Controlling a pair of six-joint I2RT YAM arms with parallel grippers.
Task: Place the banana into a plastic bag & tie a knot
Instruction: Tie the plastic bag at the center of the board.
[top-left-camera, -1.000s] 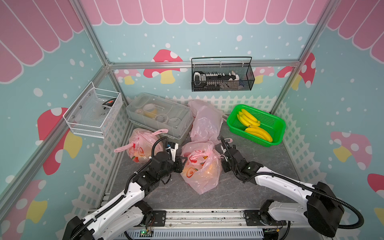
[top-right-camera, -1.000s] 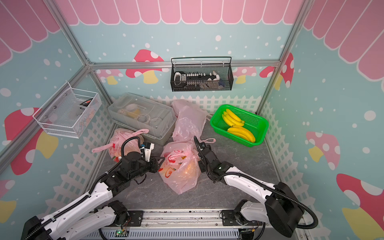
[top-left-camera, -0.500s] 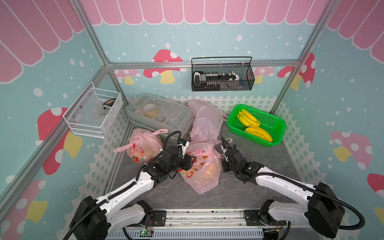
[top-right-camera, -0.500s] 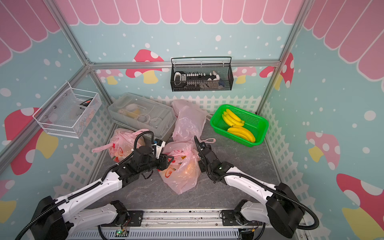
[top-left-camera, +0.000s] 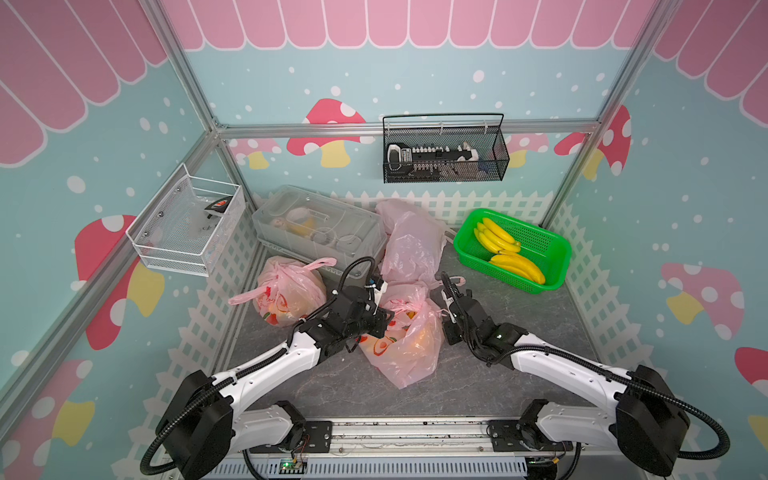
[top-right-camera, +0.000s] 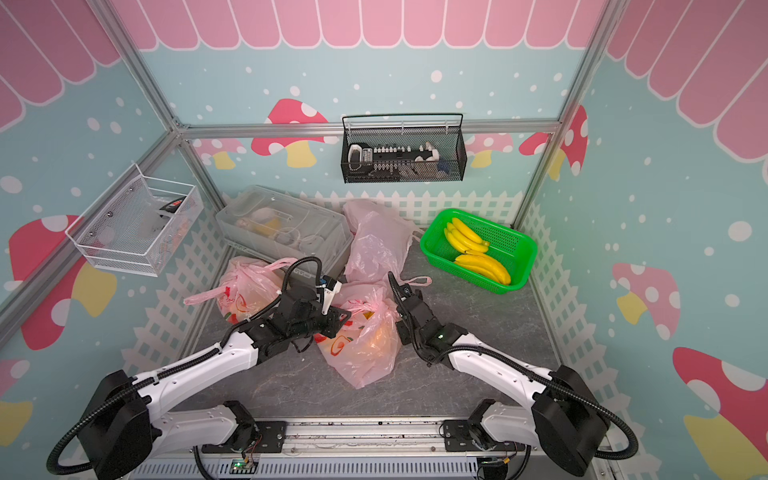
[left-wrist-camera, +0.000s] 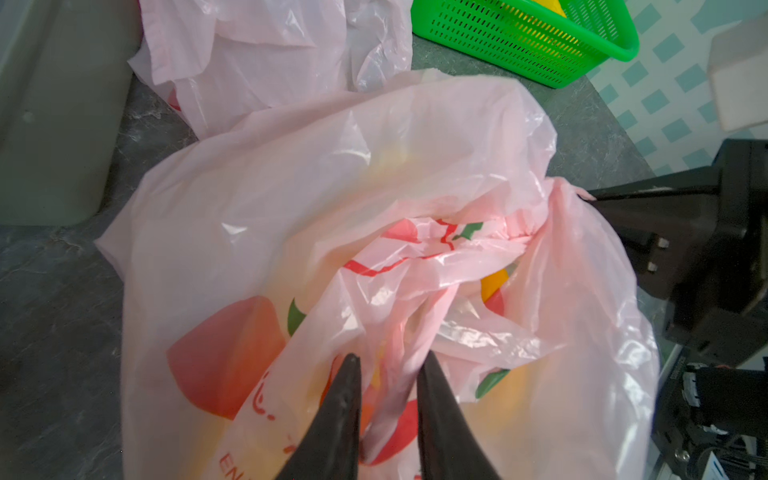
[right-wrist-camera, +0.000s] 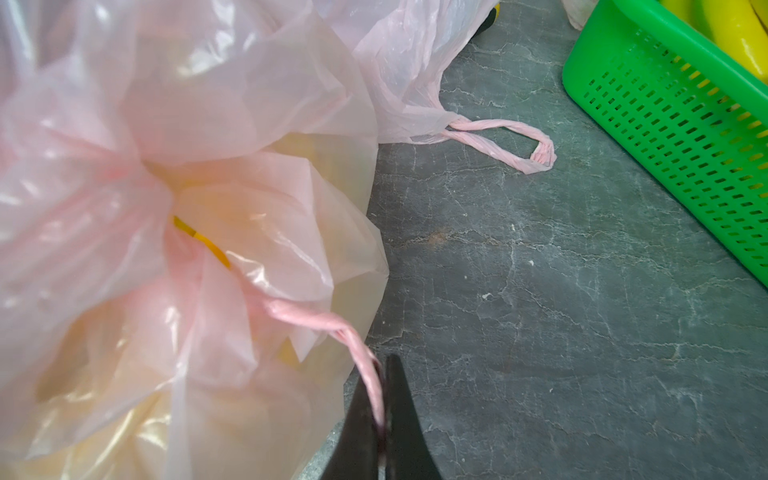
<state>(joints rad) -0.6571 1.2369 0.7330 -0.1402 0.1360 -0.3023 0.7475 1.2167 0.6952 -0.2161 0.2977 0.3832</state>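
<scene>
Nearest, the left arm (top-left-camera: 266, 370) and the right arm (top-left-camera: 552, 365) reached in over the grey surface (top-left-camera: 519, 328). Both pointed at the pink bag (top-left-camera: 409, 345), which sat on the surface between them. A bit of yellow, most likely the banana (left-wrist-camera: 493, 281), showed in the bag's open mouth. So the banana looked to be inside, and the knot was not yet made.

The right jaws were shut tight on the right handle (right-wrist-camera: 316, 320), a thin twisted rope of plastic. The left jaws were nearly closed, with the left handle (left-wrist-camera: 409, 332) caught between them.

The bag looked very thin, soft and floppy. It would likely crumple and slide, and it might rip if pulled hard by its sides. The banana would make the bottom a little heavy, and it could squash. The two handles looked like the best places to hold, because they were bunched up and stronger. Holding near their ends would leave enough loose to cross and loop.

Farther back on the left lay a tied bag (top-left-camera: 286, 286). An empty bag (top-left-camera: 409, 245) lay behind the middle one. On the far right, a green basket (top-left-camera: 536, 243) held more bananas (top-left-camera: 498, 237).
</scene>
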